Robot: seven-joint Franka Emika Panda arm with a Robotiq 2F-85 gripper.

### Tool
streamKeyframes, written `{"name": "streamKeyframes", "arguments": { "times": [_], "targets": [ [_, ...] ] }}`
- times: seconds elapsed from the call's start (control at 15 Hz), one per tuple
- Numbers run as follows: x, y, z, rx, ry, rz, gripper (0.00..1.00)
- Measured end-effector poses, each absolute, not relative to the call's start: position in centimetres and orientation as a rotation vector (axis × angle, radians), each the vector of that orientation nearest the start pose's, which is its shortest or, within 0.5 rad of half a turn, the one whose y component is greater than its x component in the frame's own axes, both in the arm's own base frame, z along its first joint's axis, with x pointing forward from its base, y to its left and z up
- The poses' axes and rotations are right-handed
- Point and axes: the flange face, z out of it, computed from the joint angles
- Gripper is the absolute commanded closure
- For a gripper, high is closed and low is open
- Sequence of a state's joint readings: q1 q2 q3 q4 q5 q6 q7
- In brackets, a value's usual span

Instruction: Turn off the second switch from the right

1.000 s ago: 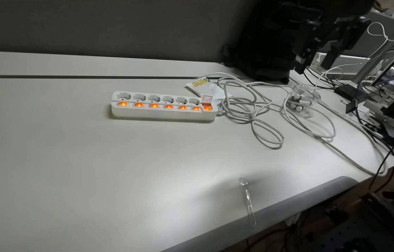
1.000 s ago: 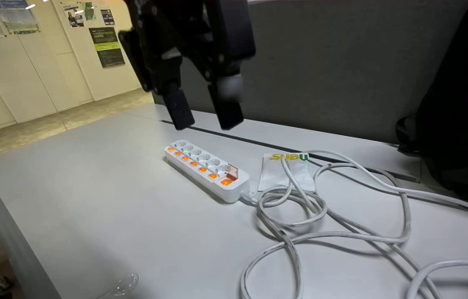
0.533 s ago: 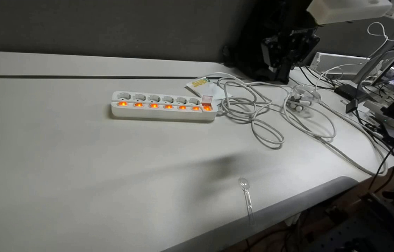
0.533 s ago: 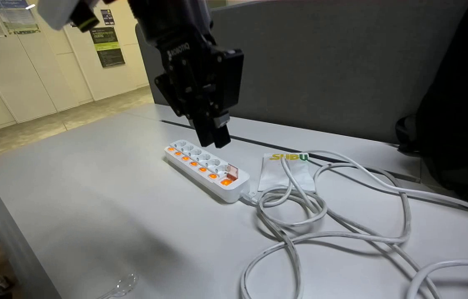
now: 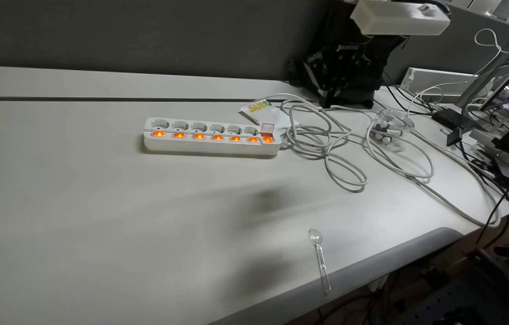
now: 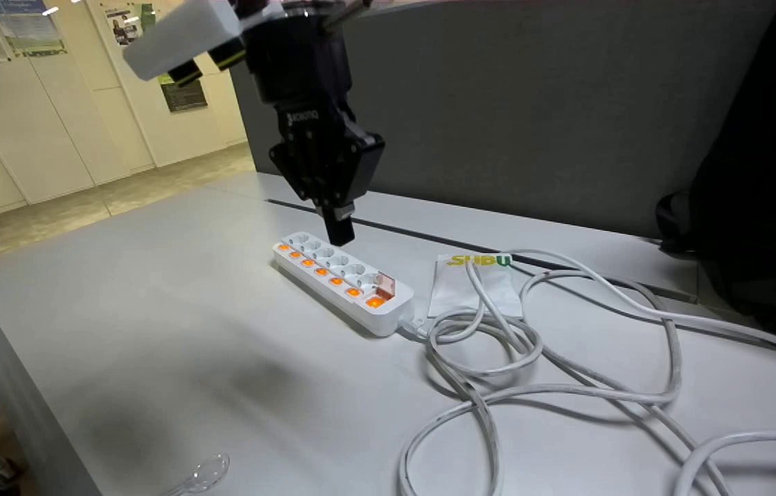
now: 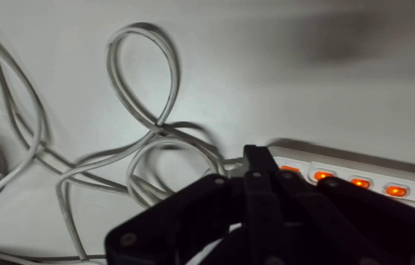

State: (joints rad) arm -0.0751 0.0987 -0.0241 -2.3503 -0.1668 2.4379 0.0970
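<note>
A white power strip (image 5: 211,146) lies on the desk, its row of switches all glowing orange. In an exterior view the second switch from the right (image 5: 253,140) is lit, beside the end switch (image 5: 268,140) with its raised clear red cover (image 5: 267,130). The wrist view has the row reversed, so that same switch (image 7: 323,175) comes second from the left. My black gripper (image 6: 341,234) hangs above the desk, fingertips pressed together with nothing between them. Seen from the wrist, the gripper (image 7: 260,154) overlaps the strip's cable end; no contact with the strip shows.
Loose white cable (image 5: 313,135) coils by the strip's end, over a printed paper packet (image 6: 474,286). A clear plastic spoon (image 5: 319,257) lies near the desk's front edge. A clear container (image 5: 392,124) stands farther right. The grey partition (image 6: 532,117) rises behind.
The jaws have gone from open to shut. My gripper has come down and, in an exterior view, moved left toward the strip. The strip and its lit switches look the same.
</note>
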Motion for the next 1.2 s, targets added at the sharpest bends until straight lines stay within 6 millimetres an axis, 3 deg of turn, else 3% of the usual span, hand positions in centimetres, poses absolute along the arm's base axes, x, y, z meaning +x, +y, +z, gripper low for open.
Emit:
{"name": "streamKeyframes", "arguments": {
  "times": [0.33,0.93,1.2],
  "targets": [
    [51.5,-3.5,27.8,-3.122,0.138,0.012,0.99],
    [51.8,-3.4,27.7,-3.074,0.133,0.003,1.0],
    [52.8,-3.1,27.5,-3.061,0.162,-0.129,1.0]
  ]
}}
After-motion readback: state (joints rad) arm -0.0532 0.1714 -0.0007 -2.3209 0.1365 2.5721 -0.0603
